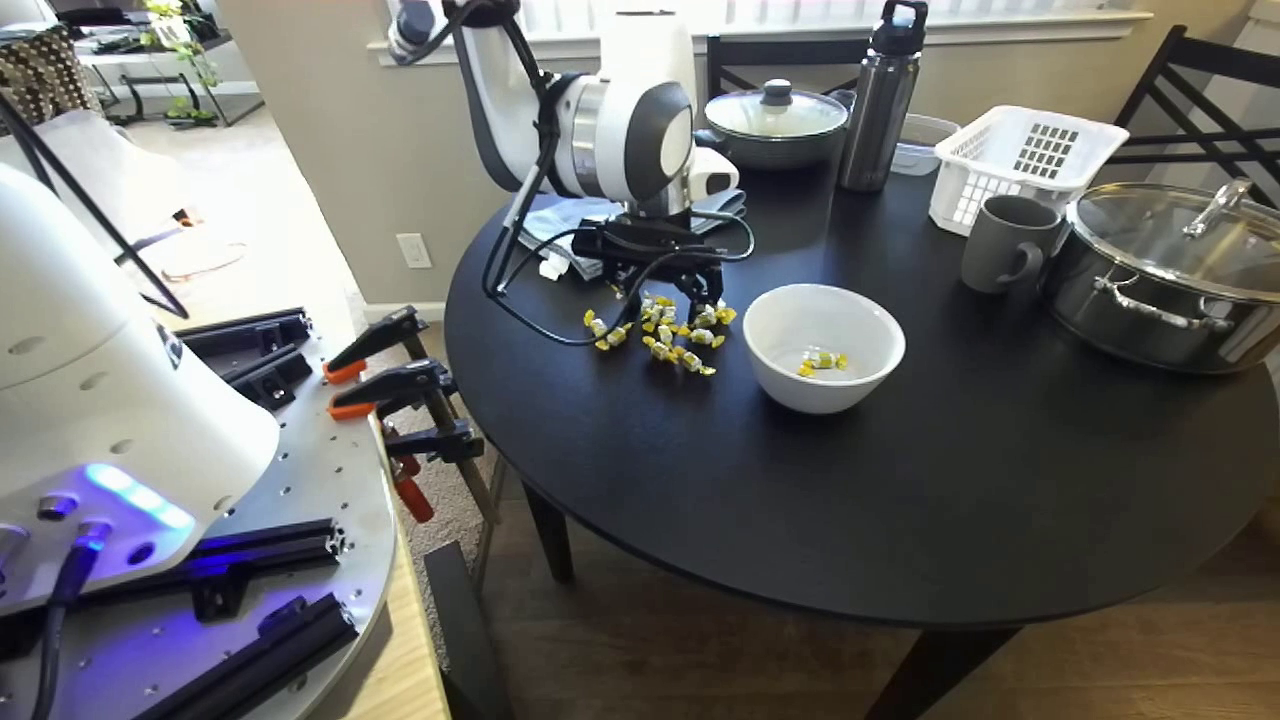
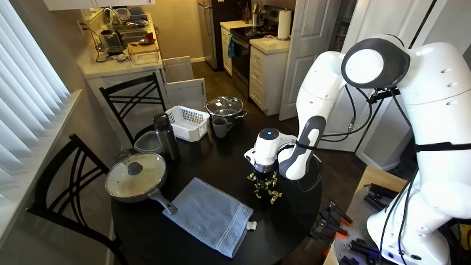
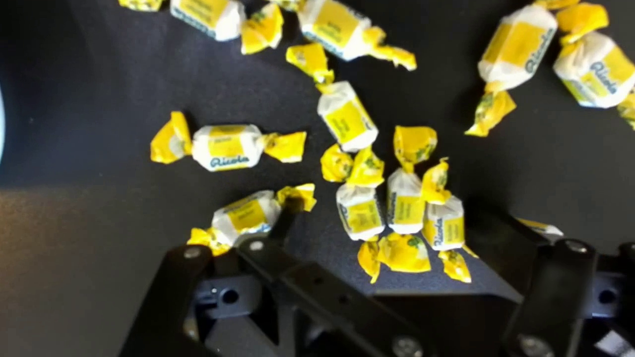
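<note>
Three wrapped candies [image 3: 405, 210] lie side by side in the gap of the hand [image 3: 389, 218], long axes roughly square to its closing line; its jaws stand wide apart, gripping nothing. The candies rest near the white bowl [image 1: 815, 318], towards the worktop [image 1: 900, 500] edge nearest the robot's base [image 1: 120, 400].

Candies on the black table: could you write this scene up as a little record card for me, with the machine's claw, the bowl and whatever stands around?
Surface: round black table
Claw, or gripper: jaws open, pointing down at the loose candies
Holding: nothing; contact with a candy cannot be told
Candies: yellow-and-white wrappers, some reading "Ricola"
Bowl: white, beside the loose candies, with at least one wrapped candy inside
Cookware: lidded skillet, lidded pot
Also there: grey mug, metal bottle, white basket, folded cloth
</note>
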Robot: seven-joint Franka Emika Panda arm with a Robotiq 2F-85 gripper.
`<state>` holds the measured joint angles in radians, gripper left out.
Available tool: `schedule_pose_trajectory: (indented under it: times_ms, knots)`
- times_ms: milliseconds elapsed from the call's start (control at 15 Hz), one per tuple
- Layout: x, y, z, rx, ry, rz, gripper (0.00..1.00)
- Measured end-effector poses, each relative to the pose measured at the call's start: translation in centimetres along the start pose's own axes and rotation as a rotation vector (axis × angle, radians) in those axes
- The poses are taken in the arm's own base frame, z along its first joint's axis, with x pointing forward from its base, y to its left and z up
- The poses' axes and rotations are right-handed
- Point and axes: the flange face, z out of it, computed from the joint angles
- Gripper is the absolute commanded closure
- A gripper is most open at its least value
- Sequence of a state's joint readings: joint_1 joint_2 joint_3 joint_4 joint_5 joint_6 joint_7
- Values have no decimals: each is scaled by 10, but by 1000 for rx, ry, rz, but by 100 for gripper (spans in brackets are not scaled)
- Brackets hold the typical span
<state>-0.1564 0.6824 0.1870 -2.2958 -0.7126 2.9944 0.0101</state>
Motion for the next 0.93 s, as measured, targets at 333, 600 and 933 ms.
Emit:
schedule_pose_trajectory:
  times_ms: [333,600,933]
  knots:
    - [9,1,-2,42,15,-26,79]
    - [15,-3,-5,65,24,-54,99]
    - [20,-2,-12,68,30,-60,98]
